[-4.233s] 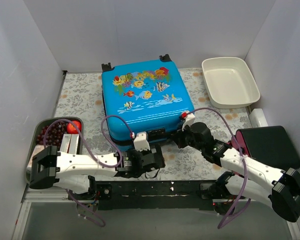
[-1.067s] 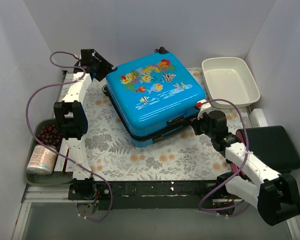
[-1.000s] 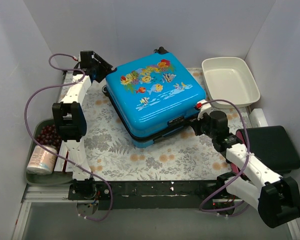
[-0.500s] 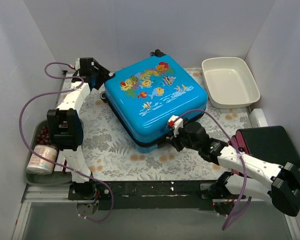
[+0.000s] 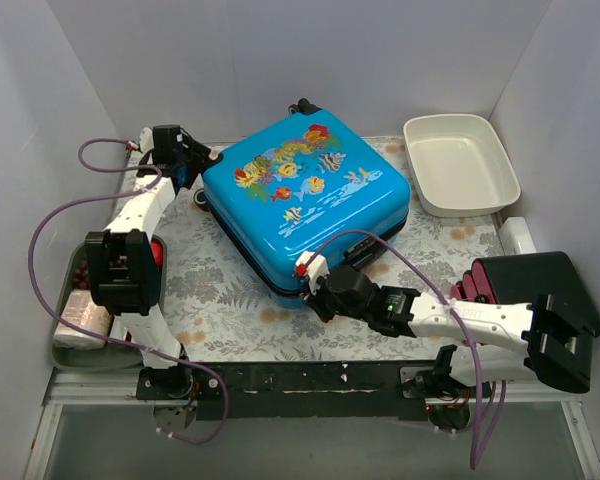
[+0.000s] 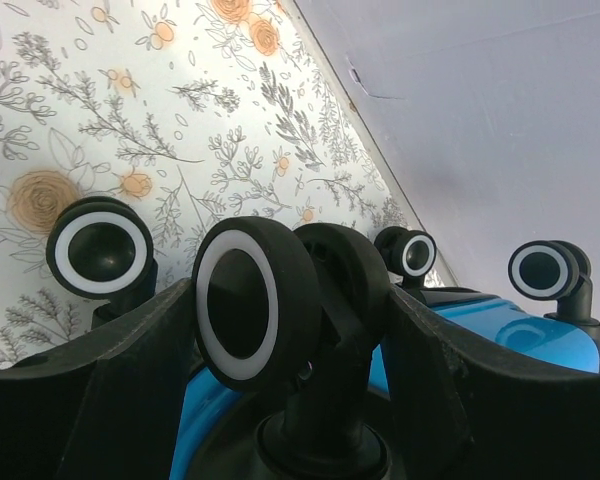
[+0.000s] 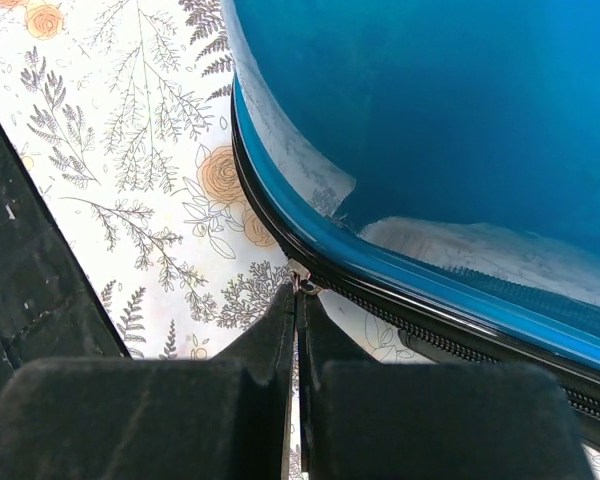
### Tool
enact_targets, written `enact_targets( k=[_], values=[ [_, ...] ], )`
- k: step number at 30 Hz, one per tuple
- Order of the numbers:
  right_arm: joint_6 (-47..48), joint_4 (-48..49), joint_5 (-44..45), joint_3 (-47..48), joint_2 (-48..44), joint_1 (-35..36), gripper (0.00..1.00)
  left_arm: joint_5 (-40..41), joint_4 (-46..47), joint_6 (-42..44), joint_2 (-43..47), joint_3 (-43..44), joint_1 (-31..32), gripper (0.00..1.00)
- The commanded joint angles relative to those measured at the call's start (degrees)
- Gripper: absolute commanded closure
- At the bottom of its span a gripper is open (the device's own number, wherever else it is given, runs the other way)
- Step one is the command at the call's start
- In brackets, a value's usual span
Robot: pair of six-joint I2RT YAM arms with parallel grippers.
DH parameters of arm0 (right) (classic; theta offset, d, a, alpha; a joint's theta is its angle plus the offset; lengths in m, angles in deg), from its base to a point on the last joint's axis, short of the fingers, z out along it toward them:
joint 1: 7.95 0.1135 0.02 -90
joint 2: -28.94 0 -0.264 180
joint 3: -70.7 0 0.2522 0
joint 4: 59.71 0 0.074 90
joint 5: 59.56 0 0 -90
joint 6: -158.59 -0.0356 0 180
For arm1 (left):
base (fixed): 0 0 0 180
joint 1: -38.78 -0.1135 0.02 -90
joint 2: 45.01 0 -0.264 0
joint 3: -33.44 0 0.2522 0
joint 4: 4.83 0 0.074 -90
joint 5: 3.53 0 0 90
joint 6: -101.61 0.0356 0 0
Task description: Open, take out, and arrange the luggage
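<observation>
My right end effector [image 7: 298, 300] was clenched on the zipper pull [image 7: 300, 281], probably to run the seam open. The left end effector [image 6: 290, 312] straddled a wheel [image 6: 242, 305], grip unclear, likely bracing the shut luggage [image 5: 305, 205] mid-bench [image 5: 230, 300].

left arm [image 5: 138, 205]: white links, black joints | right arm [image 5: 480, 318]: same | cables [image 5: 32, 250]: purple | left end effector [image 6: 290, 320], right end effector [image 7: 298, 292]: black

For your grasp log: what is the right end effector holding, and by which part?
The zipper pull of the blue fish-print suitcase, pinched between the shut tips of the right end effector at the case's near corner.
</observation>
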Motion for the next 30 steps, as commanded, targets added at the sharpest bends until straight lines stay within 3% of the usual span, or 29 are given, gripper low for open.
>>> enact_targets(
  k=[1,8,13,17,20,23,30],
  values=[
    [-4.1,6.3,4.3,3.7,2.1,3.2,0.99,10.1,-12.2,0.4,3.0,-5.0,0.3,1.0],
    [-8.6,0.5,16.2,2.7,-3.8,-0.3,0.99,10.4,-12.2,-1.4,13.0,-15.5,0.2,1.0],
    [-7.4,1.4,10.2,-2.1,-10.3,-11.5,0.99,6.7,-10.0,-3.5,25.0,-27.0,1.1,1.0],
    [-2.6,2.1,4.6,-2.8,-11.6,-22.9,0.99,4.8,-9.9,-4.0,32.7,-33.1,5.5,1.0],
    [0.8,0.8,3.5,-1.0,-10.5,-27.5,0.99,4.1,-9.8,-7.6,40.2,-39.3,10.4,1.0],
    [3.1,1.4,0.0,0.1,-9.3,-30.9,0.99,6.6,-9.0,-12.1,46.3,-44.3,15.7,1.0],
    [5.1,-3.7,-12.6,0.6,-8.5,-31.7,0.99,10.2,-10.8,-20.7,47.8,-46.2,17.2,1.0]
  ],
)
